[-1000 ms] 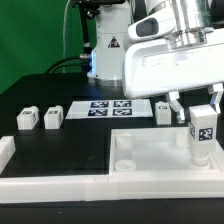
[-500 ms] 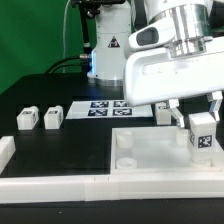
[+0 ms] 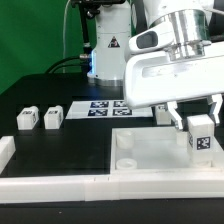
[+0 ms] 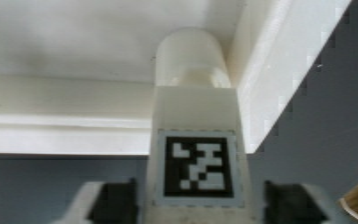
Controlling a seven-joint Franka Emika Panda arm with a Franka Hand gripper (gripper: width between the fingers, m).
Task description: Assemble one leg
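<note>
Wrist view: leg (image 4: 197, 100) in end effector (image 4: 197, 202), fingers (image 4: 112, 204) mostly cropped.

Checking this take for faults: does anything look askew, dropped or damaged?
Nothing stands out. The gripper holds the leg upright at a corner of the tray-like piece; three loose legs sit squarely on the table.

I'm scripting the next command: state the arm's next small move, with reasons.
Probably open the gripper to let go of the leg: it grips the leg upright at the tray's corner on the exterior view's right, its tip beside the rim in the wrist view. Seating cannot be judged.
</note>
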